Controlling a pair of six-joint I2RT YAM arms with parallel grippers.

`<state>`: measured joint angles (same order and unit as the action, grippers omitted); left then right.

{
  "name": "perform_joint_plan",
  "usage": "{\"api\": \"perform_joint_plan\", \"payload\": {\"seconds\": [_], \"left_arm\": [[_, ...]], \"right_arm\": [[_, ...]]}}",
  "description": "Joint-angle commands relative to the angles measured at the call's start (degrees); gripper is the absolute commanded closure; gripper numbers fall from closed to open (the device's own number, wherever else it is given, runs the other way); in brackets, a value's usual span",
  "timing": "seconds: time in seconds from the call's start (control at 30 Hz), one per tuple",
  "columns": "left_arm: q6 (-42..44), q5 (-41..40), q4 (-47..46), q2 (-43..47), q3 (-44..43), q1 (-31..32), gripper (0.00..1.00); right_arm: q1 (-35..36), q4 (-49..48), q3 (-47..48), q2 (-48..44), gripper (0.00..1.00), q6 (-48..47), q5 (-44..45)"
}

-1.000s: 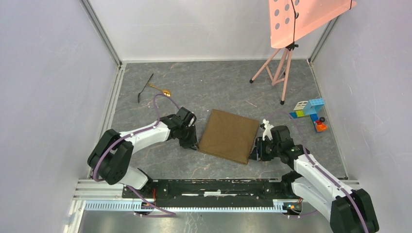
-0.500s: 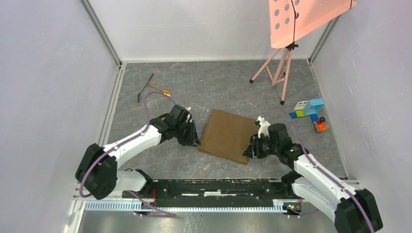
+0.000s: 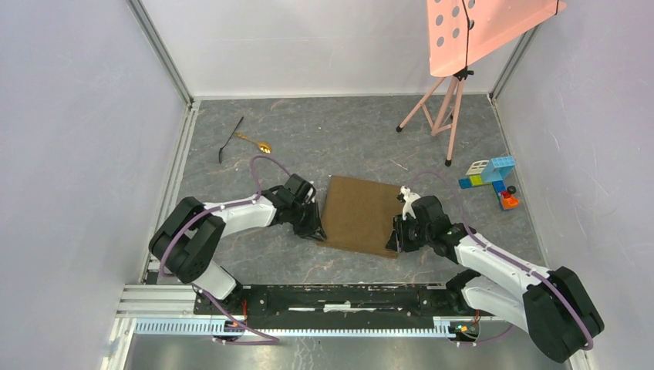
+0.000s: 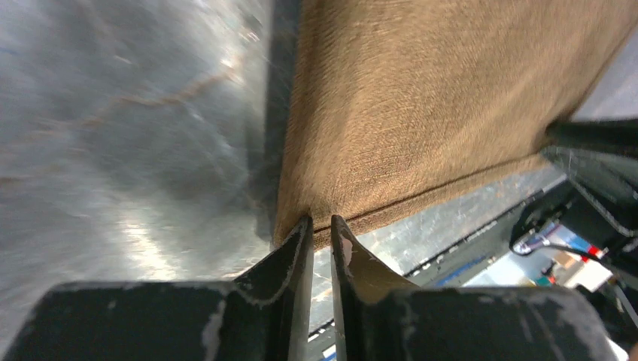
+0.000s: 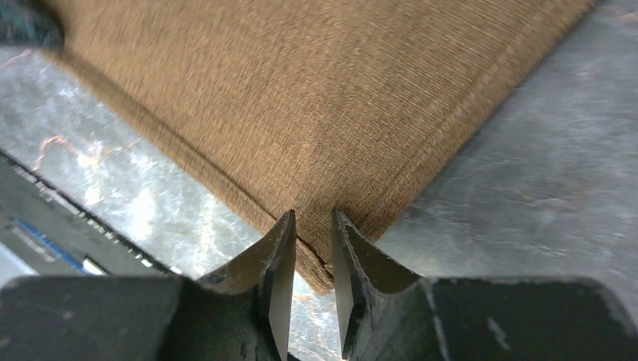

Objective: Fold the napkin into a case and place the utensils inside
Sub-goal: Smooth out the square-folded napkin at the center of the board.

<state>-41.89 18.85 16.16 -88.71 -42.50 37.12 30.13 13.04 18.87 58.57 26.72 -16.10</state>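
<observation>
Both arms have drawn inward since a second ago, and the napkin (image 3: 361, 214) lies flat mid-way across the counter (image 3: 324, 139). Narrow jaws of the left gripper (image 4: 317, 226) pinch its near left corner — the right gripper (image 5: 311, 222) is part open around the near right corner. Far left, close together, lie the gold spoon (image 3: 262, 146) and black utensil (image 3: 230, 139).

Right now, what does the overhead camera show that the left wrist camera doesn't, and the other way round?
Only the overhead view shows the gold spoon and black utensil lying together at the far left, the toy blocks at the right, and the pink stand. Only the left wrist view shows the left gripper close up, its fingertips nipping the corner hem of the napkin with just a thin gap between them. Both show the brown napkin lying on the grey table.
</observation>
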Motion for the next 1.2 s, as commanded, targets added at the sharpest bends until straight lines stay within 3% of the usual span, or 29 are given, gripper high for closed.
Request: {"api": "perform_joint_plan", "payload": {"seconds": [0.0, 0.13, 0.27, 0.37, 0.43, 0.5, 0.7, 0.8, 0.93, 1.03, 1.17], "left_arm": [[-6.17, 2.82, -8.19, -0.38, 2.94, 4.40, 0.78], [-9.09, 1.73, -7.80, 5.85, 4.88, 6.04, 0.75], [-6.85, 0.31, 0.45, 15.54, 3.36, 5.94, 0.55], [-2.46, -0.53, 7.21, 17.29, -1.82, 5.30, 0.49], [-0.91, 0.05, 9.34, 15.39, -4.43, 4.10, 0.53], [-1.17, 0.83, 8.14, 13.20, -5.09, 3.37, 0.64], [-9.08, 1.32, -4.15, 12.02, 1.83, 3.31, 0.71], [-11.78, 2.02, -8.91, 11.11, 4.98, 3.31, 0.72], [-14.65, 2.90, -14.27, 9.26, 8.41, 3.23, 0.73], [-14.82, 2.08, -15.27, 7.81, 9.76, 3.23, 0.74], [-14.17, 1.54, -15.59, 5.76, 11.10, 3.22, 0.77]], "right_arm": [[-0.21, 8.43, 1.89, 2.09, 0.69, -4.35, 13.22], [-0.28, 9.73, 7.85, -0.09, 0.60, -7.29, 11.75], [-0.29, 6.94, 9.23, -0.75, 0.51, -9.84, 7.91], [-0.27, 2.27, 11.96, 4.05, 0.47, -9.82, 0.52], [-0.26, -6.77, 12.37, 6.83, 0.44, -5.12, -6.43], [-0.16, -18.39, 12.35, 10.40, 0.39, 0.37, -11.06], [1.90, -34.06, 20.37, 26.07, 0.26, 9.45, -13.53], [3.30, -36.95, 24.09, 31.53, 0.25, 11.15, -13.28], [3.52, -47.69, 25.42, 39.10, 0.40, 18.60, -16.82], [4.50, -54.30, 26.26, 43.77, 0.45, 22.15, -18.09], [5.45, -54.54, 29.54, 49.76, 0.50, 21.53, -17.00]]}}
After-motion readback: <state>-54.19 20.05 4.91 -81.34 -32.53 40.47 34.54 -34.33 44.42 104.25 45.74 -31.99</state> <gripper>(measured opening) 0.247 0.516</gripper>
